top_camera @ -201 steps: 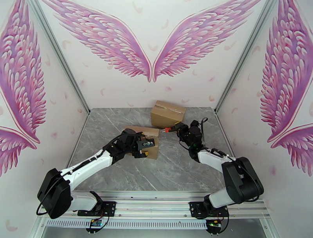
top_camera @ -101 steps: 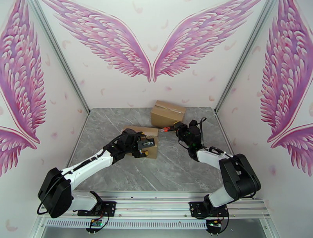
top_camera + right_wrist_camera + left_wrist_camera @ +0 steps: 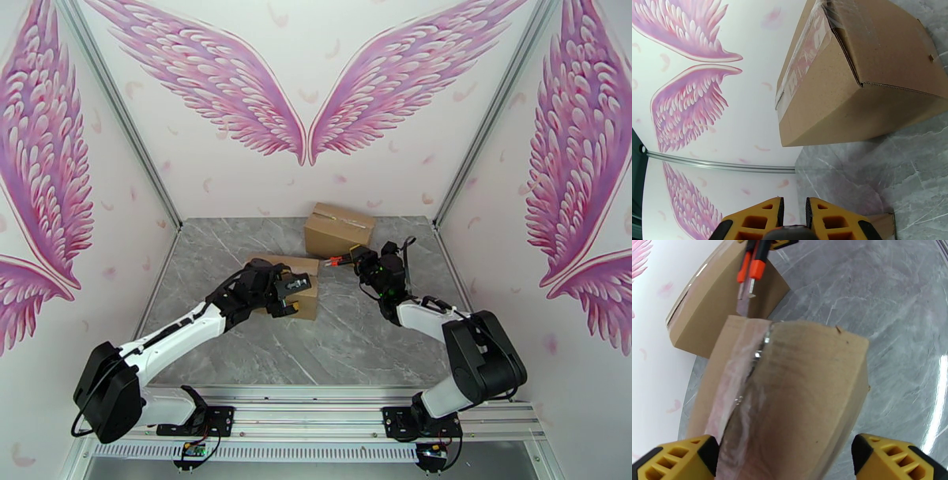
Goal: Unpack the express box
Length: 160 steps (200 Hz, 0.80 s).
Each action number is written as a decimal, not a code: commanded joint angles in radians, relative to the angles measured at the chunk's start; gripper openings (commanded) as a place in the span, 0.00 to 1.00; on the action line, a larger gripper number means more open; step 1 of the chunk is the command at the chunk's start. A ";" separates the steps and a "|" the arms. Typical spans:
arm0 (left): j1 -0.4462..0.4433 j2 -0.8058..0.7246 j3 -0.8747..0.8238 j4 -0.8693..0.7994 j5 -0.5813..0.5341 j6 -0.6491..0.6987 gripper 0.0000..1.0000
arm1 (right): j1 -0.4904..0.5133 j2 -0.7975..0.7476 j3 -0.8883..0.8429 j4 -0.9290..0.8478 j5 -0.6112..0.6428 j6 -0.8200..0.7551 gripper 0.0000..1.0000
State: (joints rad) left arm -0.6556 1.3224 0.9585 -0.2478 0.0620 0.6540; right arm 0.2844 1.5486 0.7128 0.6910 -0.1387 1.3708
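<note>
Barely begun: express box (image 3: 790,390) mid worktop (image 3: 355,347), flaps shut, tape (image 3: 736,390) looks uncut. L end effector (image 3: 788,457) wide open astride it, ungripped; R end effector (image 3: 794,213) pinches cutter (image 3: 754,263) at seam's far end. Cutting, emptying TBD.

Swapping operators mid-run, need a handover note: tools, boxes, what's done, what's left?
Left tool: open, one finger on each side of the near box; contact unclear.
Right tool: shut on the utility knife, blade tip at the far end of that box's tape seam.
Far box: by the back wall, taped shut.
Done: knife in hand and lined up. Near box flaps closed; cannot tell if any tape is slit.
Left: slit the tape, open the flaps, take out the contents.
</note>
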 commanded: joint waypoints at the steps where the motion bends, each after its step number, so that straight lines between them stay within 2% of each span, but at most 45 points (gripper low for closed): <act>1: 0.014 -0.089 0.081 -0.019 -0.076 -0.191 0.96 | 0.012 -0.049 -0.008 -0.001 0.014 -0.015 0.00; 33: 0.096 -0.113 0.169 -0.086 -0.195 -0.473 0.99 | 0.019 -0.074 -0.027 -0.010 0.017 -0.022 0.00; 67: 0.252 -0.032 0.294 -0.241 -0.165 -0.768 0.99 | 0.025 -0.079 -0.033 -0.012 0.014 -0.034 0.00; 113: 0.364 0.077 0.313 -0.323 -0.085 -0.906 0.98 | 0.027 -0.052 -0.026 0.017 0.005 -0.023 0.00; 160: 0.407 0.108 0.259 -0.295 0.025 -0.917 0.95 | 0.027 -0.048 -0.033 0.020 0.022 -0.020 0.00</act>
State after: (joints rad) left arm -0.2600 1.4235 1.2377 -0.5346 0.0029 -0.2283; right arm 0.3042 1.4940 0.6922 0.6777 -0.1345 1.3571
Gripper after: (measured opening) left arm 0.953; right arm 0.211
